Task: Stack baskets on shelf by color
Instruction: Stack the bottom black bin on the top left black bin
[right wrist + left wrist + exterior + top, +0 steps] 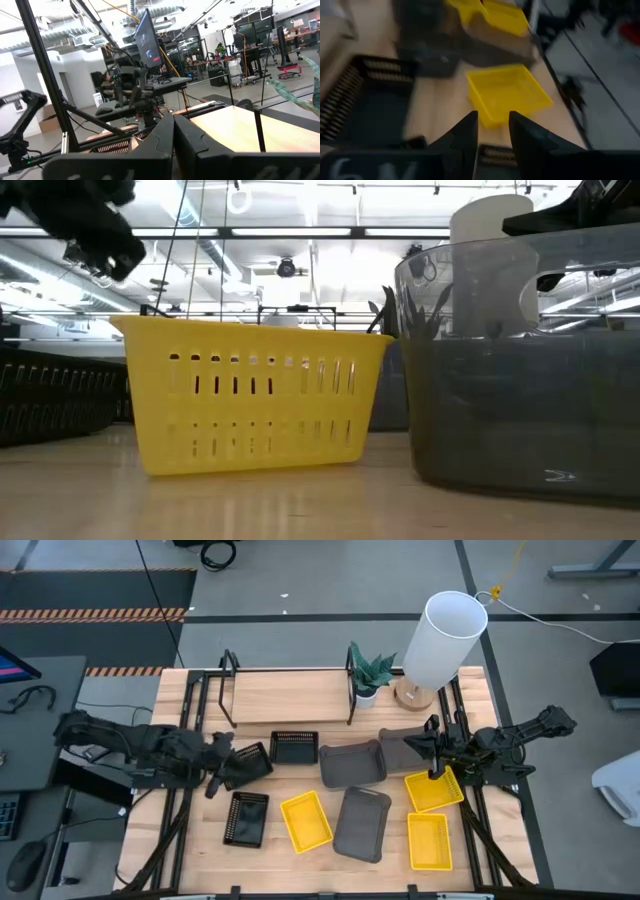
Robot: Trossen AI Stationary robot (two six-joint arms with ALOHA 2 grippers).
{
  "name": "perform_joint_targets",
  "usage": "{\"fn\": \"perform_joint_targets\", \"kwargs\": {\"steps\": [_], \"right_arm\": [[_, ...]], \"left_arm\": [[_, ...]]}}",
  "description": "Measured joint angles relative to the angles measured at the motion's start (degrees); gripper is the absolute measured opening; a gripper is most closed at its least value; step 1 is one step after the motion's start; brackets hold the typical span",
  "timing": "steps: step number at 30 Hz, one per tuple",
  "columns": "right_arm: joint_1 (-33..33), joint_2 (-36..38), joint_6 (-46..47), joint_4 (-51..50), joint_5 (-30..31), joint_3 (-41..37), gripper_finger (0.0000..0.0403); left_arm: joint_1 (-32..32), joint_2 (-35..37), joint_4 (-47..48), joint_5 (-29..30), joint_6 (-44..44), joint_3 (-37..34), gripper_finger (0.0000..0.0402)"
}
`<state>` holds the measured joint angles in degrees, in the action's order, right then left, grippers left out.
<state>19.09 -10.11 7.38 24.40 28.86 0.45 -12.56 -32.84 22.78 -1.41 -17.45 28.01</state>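
On the wooden table [180, 840], the shelf [290, 698] stands at the far edge with no baskets on it. Three grey baskets [362, 824], three yellow baskets [306, 819] and black baskets [246, 818] lie spread in front of it. The left gripper [222, 772], fingers slightly spread, hovers over a black basket [250, 764]; the right gripper [437, 766], fingers pressed together, hangs above a grey basket.

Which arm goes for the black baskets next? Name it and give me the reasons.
Left. The left hand sits right at a black basket, fingers apart, with another black basket just beyond. The right hand is shut above the rightmost grey basket.
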Motion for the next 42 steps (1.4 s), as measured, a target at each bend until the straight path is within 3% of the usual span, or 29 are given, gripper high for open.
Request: {"fn": "perform_joint_targets", "kwargs": {"steps": [7,12,19,25,35,42], "right_arm": [[0.0,0.0,0.0,0.0,0.0,0.0,0.0012],[0.0,0.0,0.0,0.0,0.0,0.0,0.0012],[0.0,0.0,0.0,0.0,0.0,0.0,0.0012],[0.0,0.0,0.0,0.0,0.0,0.0,0.0012],[0.0,0.0,0.0,0.0,0.0,0.0,0.0012],[0.0,0.0,0.0,0.0,0.0,0.0,0.0012]], "left_arm": [[-4.1,-10.4,13.5,-4.7,-2.5,7.2,0.0117],[-10.2,-16.4,15.4,-5.9,-10.2,8.8,0.0117],[-25.4,-26.6,15.2,2.2,-17.9,16.9,0.0117],[-32.5,-36.5,16.4,6.6,-18.3,24.9,0.0117],[-34.2,-51.1,22.4,10.4,-17.9,33.6,0.0202],[-33.7,-57.2,24.0,10.3,-17.9,34.7,0.0242]]}}
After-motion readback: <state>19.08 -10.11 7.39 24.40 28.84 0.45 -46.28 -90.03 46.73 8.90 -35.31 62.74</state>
